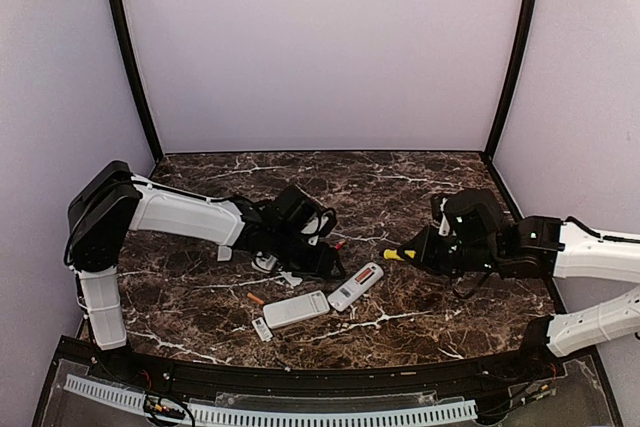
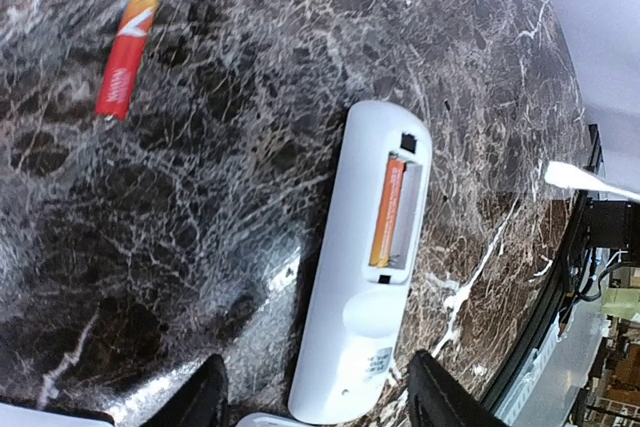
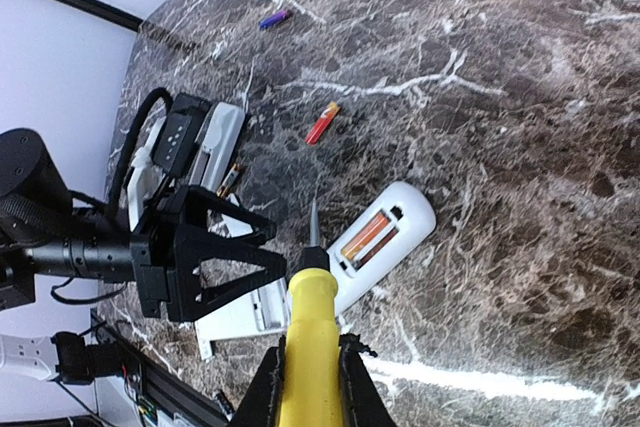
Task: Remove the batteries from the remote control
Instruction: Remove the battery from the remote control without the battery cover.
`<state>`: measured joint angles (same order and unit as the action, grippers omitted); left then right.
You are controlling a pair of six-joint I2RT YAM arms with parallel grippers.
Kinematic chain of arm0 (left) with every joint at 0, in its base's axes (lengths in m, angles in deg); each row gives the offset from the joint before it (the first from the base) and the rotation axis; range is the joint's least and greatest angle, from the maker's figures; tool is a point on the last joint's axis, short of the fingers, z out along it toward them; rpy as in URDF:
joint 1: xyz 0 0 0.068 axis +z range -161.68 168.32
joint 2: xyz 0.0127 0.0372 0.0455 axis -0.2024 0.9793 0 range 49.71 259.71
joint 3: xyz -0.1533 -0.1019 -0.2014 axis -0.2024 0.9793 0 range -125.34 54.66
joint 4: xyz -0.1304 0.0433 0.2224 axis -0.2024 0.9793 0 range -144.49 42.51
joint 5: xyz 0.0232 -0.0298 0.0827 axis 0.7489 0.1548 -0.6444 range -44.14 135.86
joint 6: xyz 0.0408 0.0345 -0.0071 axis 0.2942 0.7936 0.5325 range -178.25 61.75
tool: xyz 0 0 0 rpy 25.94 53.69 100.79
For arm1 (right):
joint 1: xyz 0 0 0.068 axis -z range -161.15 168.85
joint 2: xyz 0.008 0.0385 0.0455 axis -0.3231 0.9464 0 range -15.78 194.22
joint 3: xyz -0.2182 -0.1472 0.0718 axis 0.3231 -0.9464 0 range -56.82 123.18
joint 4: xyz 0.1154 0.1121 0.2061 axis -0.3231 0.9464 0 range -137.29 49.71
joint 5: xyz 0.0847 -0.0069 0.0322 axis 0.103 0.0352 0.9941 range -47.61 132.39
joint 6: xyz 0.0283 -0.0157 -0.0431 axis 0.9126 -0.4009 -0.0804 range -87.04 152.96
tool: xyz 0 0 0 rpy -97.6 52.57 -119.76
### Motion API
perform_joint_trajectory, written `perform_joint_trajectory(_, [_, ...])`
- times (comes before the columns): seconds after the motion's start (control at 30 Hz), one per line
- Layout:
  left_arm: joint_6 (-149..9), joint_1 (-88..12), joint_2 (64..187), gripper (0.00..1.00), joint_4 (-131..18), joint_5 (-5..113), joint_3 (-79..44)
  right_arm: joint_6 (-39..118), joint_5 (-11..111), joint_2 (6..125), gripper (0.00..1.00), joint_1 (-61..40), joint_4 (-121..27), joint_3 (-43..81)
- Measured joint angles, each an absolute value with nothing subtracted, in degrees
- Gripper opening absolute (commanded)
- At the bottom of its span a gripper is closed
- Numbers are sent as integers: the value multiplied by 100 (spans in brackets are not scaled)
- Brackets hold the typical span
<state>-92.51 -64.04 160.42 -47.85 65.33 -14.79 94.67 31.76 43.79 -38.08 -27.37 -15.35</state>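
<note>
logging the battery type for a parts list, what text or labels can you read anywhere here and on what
No text here reads clearly.
loose battery: white print on the red wrap, too blurred to read.
remote: small label near its lower end, too small to read.
battery in the remote: no print visible.
screwdriver: plain yellow handle, no marks.

Bright, even light; marble glare.

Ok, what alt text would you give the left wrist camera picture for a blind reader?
A white remote lies back-up on a dark marble table, its cover off, with one orange battery in the compartment beside an empty slot. Another red-orange battery lies loose to the upper left, and the left claw stands open astride the remote's near end.
</note>
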Motion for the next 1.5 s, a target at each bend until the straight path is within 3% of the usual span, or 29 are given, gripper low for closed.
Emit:
perform_joint_trajectory(0.23, [-8890,-6533,15977,74,-4580,6128,-1829,8993,3552,4274,0,-3095,-2855,-1642])
perform_joint_trajectory(0.77, [-8494,-7219,16222,80,-4350,5252,-2032,9194,4140,3975,0,-3010,-3100,-2234])
perform_joint_trajectory(1.13, [-8379,-7357,16587,78,-4079,4876,-2229,9349,4164,4224,0,-3010,-3321,-2376])
perform_joint_trajectory(1.5, [-8239,-7385,16617,64,-4040,4823,-2249,9480,4369,4690,0,-3010,-3760,-2479])
